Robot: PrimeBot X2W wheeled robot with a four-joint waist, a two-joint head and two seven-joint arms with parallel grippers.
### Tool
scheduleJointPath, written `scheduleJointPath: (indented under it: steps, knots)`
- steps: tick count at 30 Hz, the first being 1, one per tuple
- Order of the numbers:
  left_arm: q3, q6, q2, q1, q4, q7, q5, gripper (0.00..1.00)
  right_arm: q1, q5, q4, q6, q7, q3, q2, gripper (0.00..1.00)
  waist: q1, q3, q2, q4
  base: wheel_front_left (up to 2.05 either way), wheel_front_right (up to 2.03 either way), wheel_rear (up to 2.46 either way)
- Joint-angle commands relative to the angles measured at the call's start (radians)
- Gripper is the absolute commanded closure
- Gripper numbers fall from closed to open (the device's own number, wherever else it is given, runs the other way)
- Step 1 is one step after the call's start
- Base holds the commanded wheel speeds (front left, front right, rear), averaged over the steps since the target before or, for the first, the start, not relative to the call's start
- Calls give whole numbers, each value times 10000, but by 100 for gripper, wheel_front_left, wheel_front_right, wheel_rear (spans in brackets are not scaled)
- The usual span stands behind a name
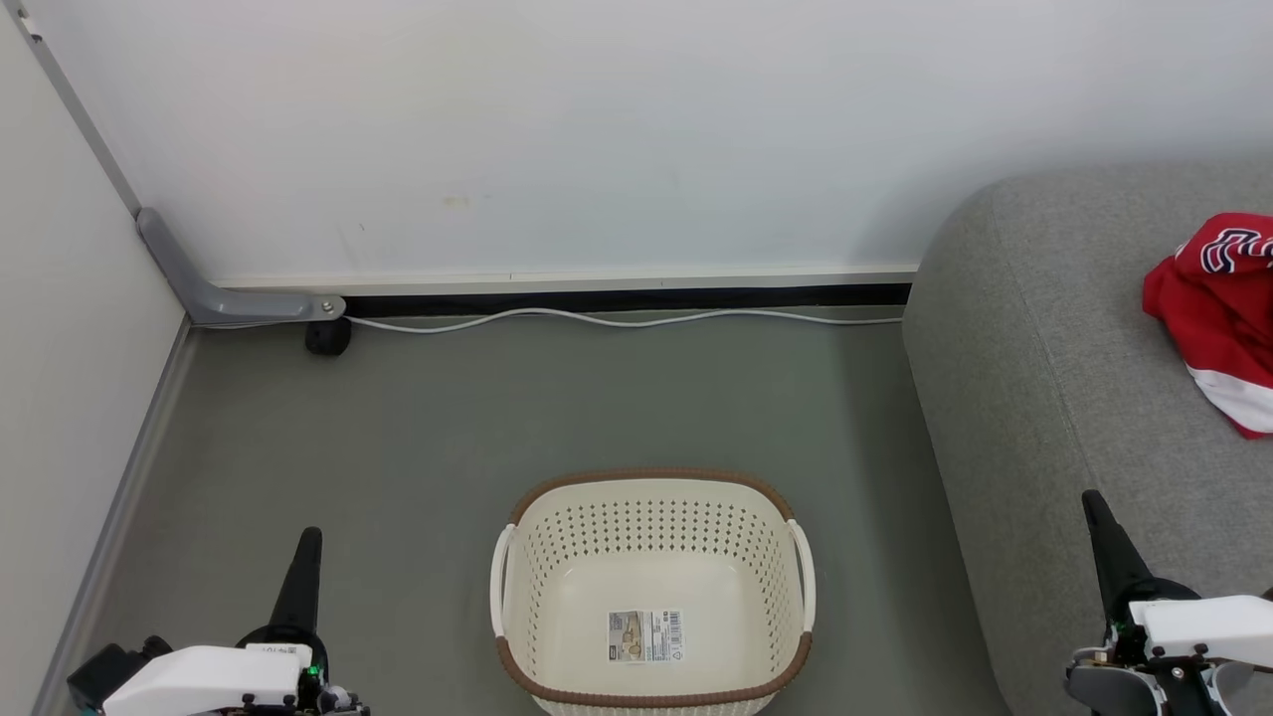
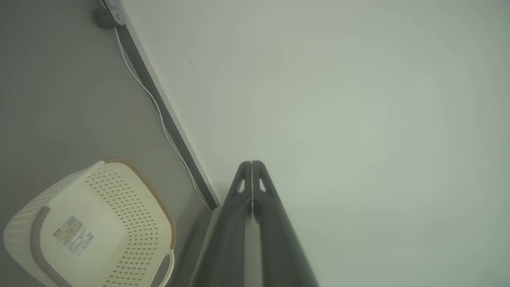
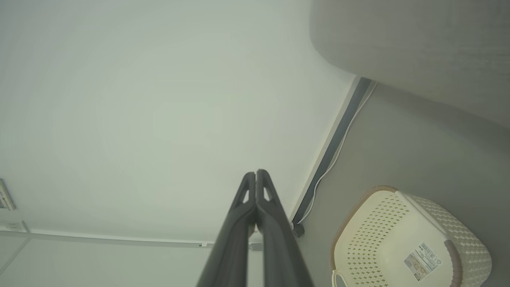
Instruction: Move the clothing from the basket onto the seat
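Head view: we see the red clothing (image 1: pixel 1218 308) lying on the sofa (image 1: pixel 1044 348), well apart from the basket (image 1: pixel 651 475) on the floor. The left gripper (image 1: pixel 309 539) and right gripper (image 1: pixel 1094 502) flank the basket.
Left wrist: left fingers (image 2: pixel 239 207) clenched tight together.
Right wrist: right fingers (image 3: pixel 275 223) likewise clenched.

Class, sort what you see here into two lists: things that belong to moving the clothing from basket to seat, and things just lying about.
Belongs to the job:
- grey seat
- red clothing, lying on it
- cream basket
- left gripper and right gripper, both shut

Just lying about:
- white cable
- grey bracket
- black knob beside it
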Motion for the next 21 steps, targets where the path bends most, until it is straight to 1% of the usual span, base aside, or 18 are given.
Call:
scheduleJointPath:
  steps: [1,17,21]
  knots:
    - [320,-100,166,-615,-331,117,-319,100,-199,305,-371,41,122,101,-79,100,0,3,-1,3,0,0,0]
    - [475,-156,186,-768,-568,589,-2139,100,-134,2053,-702,44,595,-178,-21,100,0,51,-1,35,0,0,0]
    - [479,-157,187,-771,-574,599,-2178,100,-133,2091,-709,44,605,-183,-20,100,0,52,-1,35,0,0,0]
